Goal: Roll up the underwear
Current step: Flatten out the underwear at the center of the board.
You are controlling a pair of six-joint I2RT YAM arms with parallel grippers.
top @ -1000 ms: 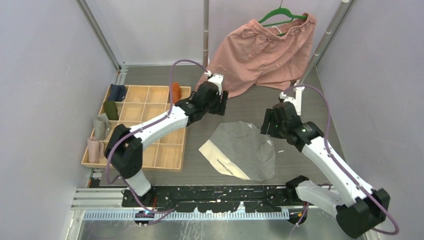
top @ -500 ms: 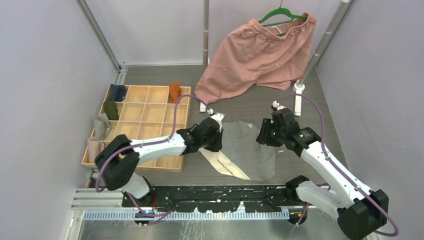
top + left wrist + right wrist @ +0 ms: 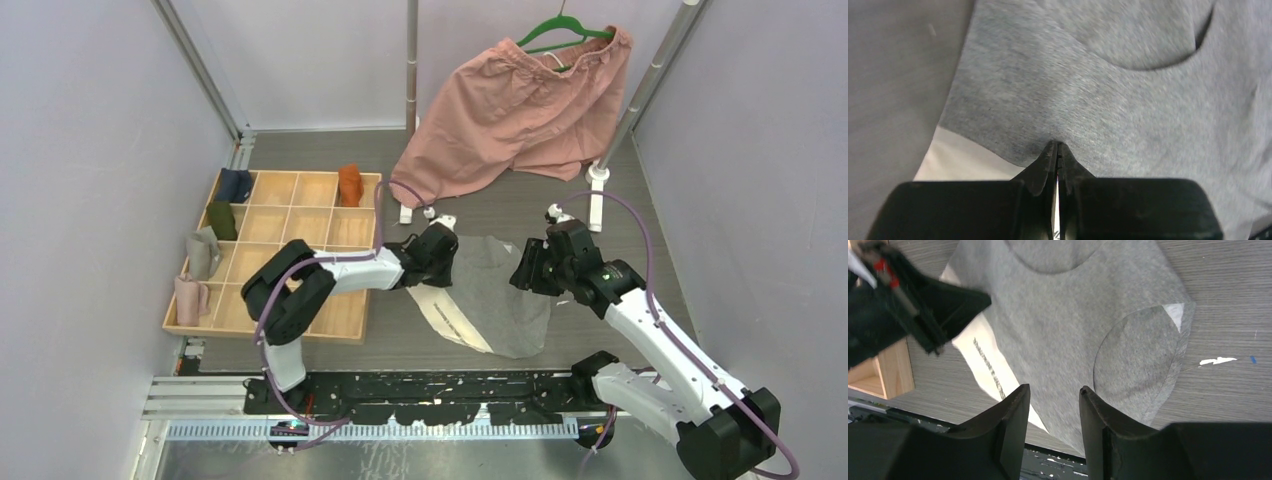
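Underwear, count: two.
Grey one: a flat grey cotton pair of underwear (image 3: 495,300) with a cream-white printed waistband (image 3: 445,318). It lies spread in the middle of the tabletop, nearer the near edge, with the waistband to the left and two curved leg openings showing.
Orange one: a small rust-orange cloth roll (image 3: 349,184). It stands upright in the far-right compartment of the wooden divider tray (image 3: 270,332).
My left pincer (image 3: 1057,146): the fingers are pressed together with barely a slit between them. The tips touch the grey cloth just beyond the cream band, and the cloth dimples there. I cannot tell whether a fold sits between the tips.
My right pincer (image 3: 1054,390): the jaws stand part-way apart and hold nothing. It hangs above the right side of the grey underwear.
Arms, count: two, one at each side of the grey underwear.
Tray: one, along the left edge of the tabletop.
Other rolls in the tray, count: four down its left side. They are one navy roll (image 3: 235,185), one dark green roll (image 3: 221,220), one pale grey roll (image 3: 203,255) and one pale pink roll (image 3: 189,297).
Shorts: one big pink pair of shorts (image 3: 520,110) on one green hanger (image 3: 560,28). They hang at the far edge, right of centre, with the hem reaching the tabletop.
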